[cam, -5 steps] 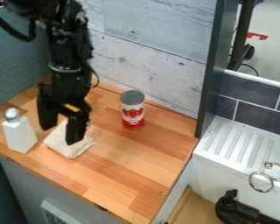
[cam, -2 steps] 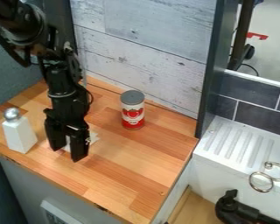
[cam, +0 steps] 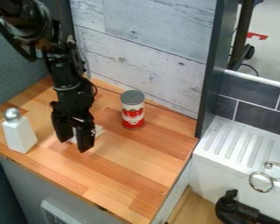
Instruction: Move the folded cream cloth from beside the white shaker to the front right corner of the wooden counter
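Gripper (cam: pixel 73 145) observed pointing down over the wooden counter (cam: pixel 133 175); fingers set wide apart, one to either side of a pale cloth (cam: pixel 75 136). Cloth seen in the gap and just behind the fingers, low on the counter; whether it is touched cannot be told. Downward pose judged suited to straddling a thin, limp item from above.

Beside the gripper, toward view left: white bottle with silver cap (cam: pixel 18 136), stood upright, presumably steadied by its broad base. Toward view right, somewhat behind: red-and-white can (cam: pixel 133 114), upright on its flat end, near the plank wall (cam: pixel 148 57). Farthest right: white ridged sink ledge (cam: pixel 239 144), metal rings (cam: pixel 261 181) by its edge.
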Robot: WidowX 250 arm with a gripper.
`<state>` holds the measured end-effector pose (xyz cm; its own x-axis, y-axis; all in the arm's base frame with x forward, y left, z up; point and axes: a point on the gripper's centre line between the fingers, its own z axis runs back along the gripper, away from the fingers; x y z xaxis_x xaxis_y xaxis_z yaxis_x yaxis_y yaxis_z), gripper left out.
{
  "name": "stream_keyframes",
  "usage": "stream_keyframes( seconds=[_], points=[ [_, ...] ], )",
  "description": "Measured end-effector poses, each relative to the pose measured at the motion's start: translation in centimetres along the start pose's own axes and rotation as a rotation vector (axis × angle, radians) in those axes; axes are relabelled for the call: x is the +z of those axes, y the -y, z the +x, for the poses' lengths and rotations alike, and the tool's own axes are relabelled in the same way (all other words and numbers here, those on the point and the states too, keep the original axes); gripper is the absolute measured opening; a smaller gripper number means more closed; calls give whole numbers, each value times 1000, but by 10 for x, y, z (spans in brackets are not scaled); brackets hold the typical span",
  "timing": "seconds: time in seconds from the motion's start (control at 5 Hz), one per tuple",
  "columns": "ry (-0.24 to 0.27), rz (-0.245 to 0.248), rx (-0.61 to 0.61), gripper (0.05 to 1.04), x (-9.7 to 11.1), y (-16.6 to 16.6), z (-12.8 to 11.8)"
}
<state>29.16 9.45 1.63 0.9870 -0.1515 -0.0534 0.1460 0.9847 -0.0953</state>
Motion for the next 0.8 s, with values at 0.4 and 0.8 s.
stream_keyframes(
  seconds=[0.4,0.8],
  points=[
    [-43,-161,-41,1004,-13,68,17],
    [-115,-210,-143,1004,-22,152,15]
  ],
)
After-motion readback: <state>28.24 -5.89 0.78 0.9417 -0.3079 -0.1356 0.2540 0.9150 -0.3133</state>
